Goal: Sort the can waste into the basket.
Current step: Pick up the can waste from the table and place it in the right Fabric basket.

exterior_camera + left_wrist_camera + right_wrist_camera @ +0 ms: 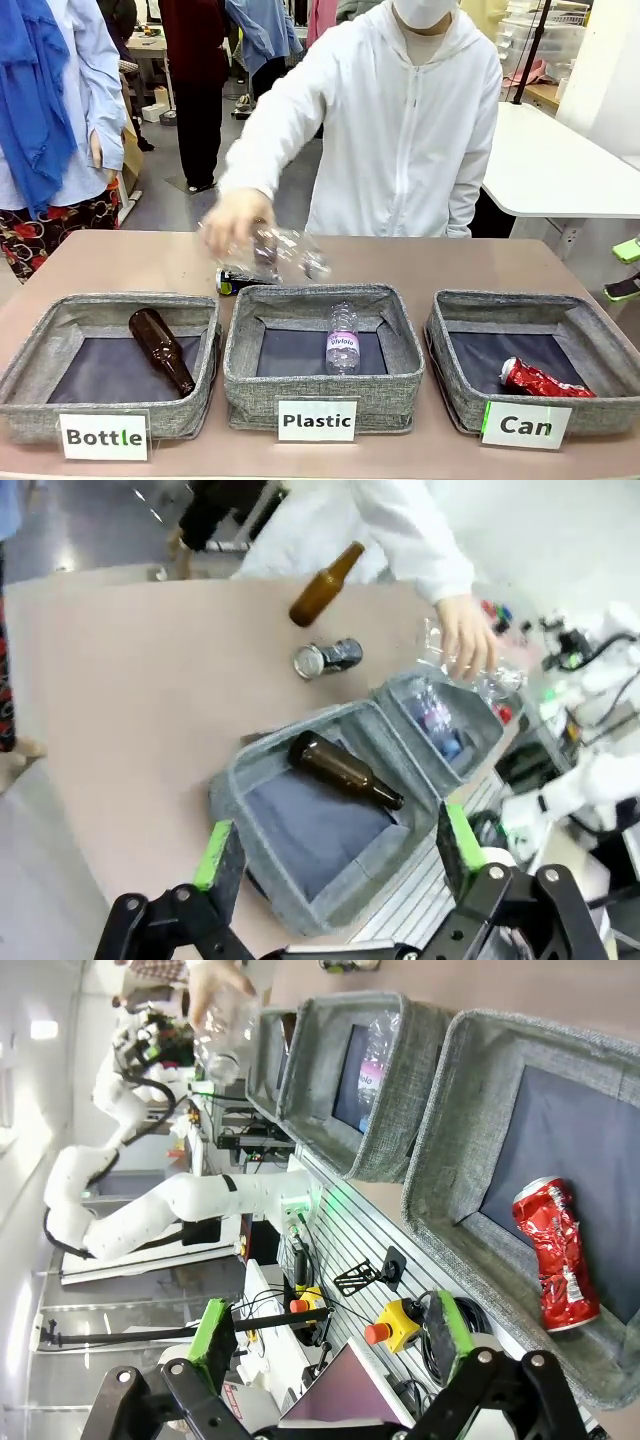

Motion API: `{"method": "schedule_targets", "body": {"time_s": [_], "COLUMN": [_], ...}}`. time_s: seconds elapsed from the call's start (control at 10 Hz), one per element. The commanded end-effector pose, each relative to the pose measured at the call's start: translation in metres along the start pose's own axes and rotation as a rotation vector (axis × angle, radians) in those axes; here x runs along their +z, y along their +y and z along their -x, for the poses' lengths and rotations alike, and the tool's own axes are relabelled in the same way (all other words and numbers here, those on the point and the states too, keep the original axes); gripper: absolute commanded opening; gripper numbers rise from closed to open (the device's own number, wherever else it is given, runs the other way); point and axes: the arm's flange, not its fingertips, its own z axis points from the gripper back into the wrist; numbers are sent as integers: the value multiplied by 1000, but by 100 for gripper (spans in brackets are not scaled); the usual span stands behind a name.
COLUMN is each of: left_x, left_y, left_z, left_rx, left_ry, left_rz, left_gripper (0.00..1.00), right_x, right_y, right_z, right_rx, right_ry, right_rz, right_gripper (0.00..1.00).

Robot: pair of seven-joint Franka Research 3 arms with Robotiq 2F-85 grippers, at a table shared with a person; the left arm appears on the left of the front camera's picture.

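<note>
- Plainly, the left claw (335, 842) stands wide with nothing between its green pads. It hangs short of the Bottle basket (228, 788). It is on the move.
- Just past its fingers, a brown bottle (345, 770) lies on its side inside that basket, where such glass belongs.
- Farther out, beyond the basket's far wall, the black can (328, 658) lies on its side on the bare counter. A second brown bottle (325, 585) stands beyond it. This can is the can waste not yet sorted.
- Off to one side of that can, the person's hand (465, 635) holds a clear plastic bottle (290, 250) over the Plastic basket (320, 296), seemingly to drop it in.
- Likewise, the right claw (328, 1332) gapes wide and empty, hanging back at the robot's side of the counter.
- Nearest ahead of it sits the Can basket (440, 1140). The crushed red can (555, 1255) lies on the dark lining, close to the front wall.
- Judging by this, the black can sits nearer the left claw, and any reach should wait for the hand to clear.
</note>
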Motion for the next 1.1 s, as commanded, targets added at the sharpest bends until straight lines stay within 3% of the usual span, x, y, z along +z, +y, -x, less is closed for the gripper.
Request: {"method": "schedule_targets", "body": {"time_s": [0.0, 0.2, 0.3, 0.5, 0.6, 0.7, 0.8, 1.0], "left_x": [-62, -107, -98, -48, -47, -63, -85, -140], "left_y": [-1, -10, -10, -7, -14, -24, -35, -56], "left_z": [-56, -86, -85, -47, -36, -34, -38, -57], "left_rx": [-52, -115, -114, -116, -149, -144, -196, -378], "left_ry": [201, 361, 343, 198, 188, 191, 220, 395], "left_rz": [-21, 23, 29, 60, 94, 26, -20, 7], "left_gripper": [100, 100, 100, 100, 100, 100, 100, 100], "right_x": [-1, -1, -1, -1, -1, -1, -1, -1], "right_y": [-1, -1, -1, -1, -1, -1, -1, -1], "right_z": [2, 2, 2, 2, 2, 2, 2, 2], "right_rx": [17, 17, 17, 17, 17, 17, 17, 17], "right_ry": [-8, -8, -8, -8, -8, -8, -8, -8], "right_rz": [7, 7, 7, 7, 7, 7, 7, 7], "right_gripper": [100, 100, 100, 100, 100, 100, 100, 100]}}
